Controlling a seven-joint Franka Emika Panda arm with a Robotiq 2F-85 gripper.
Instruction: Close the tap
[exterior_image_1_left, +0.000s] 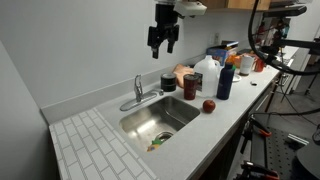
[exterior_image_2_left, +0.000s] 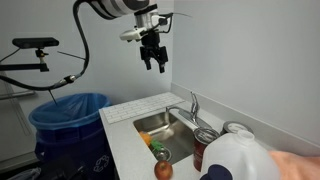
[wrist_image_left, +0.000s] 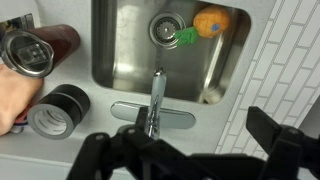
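white counter (exterior_image_1_left: 97, 106) along a pale wall holds a steel sink (exterior_image_1_left: 140, 122), and the tap (exterior_image_1_left: 138, 92) stands on the rim at the wall side of the basin, its low spout reaching out over it. high above, well clear of it in both exterior views, hangs the gripper (exterior_image_1_left: 162, 48), fingers spread wide and holding nothing; the wrist view looks straight down on the tap (wrist_image_left: 157, 100) between the two dark fingers (wrist_image_left: 100, 152).

the tap looks like polished metal fixed to its flat base, so it should be rigid and slick, with only the short lever free to move. a push or a light pinch near the lever's free end seems the best hold, since smooth chrome may let the pads slide. the wrist view does not separate lever from spout clearly, and running water cannot be made out.

an apple (exterior_image_1_left: 209, 105), a blue bottle (exterior_image_1_left: 225, 80) and a white jug (exterior_image_1_left: 207, 72) crowd the counter beyond the sink. a tape roll (wrist_image_left: 60, 105) lies beside the tap's base. no brand, label or writing is legible anywhere.
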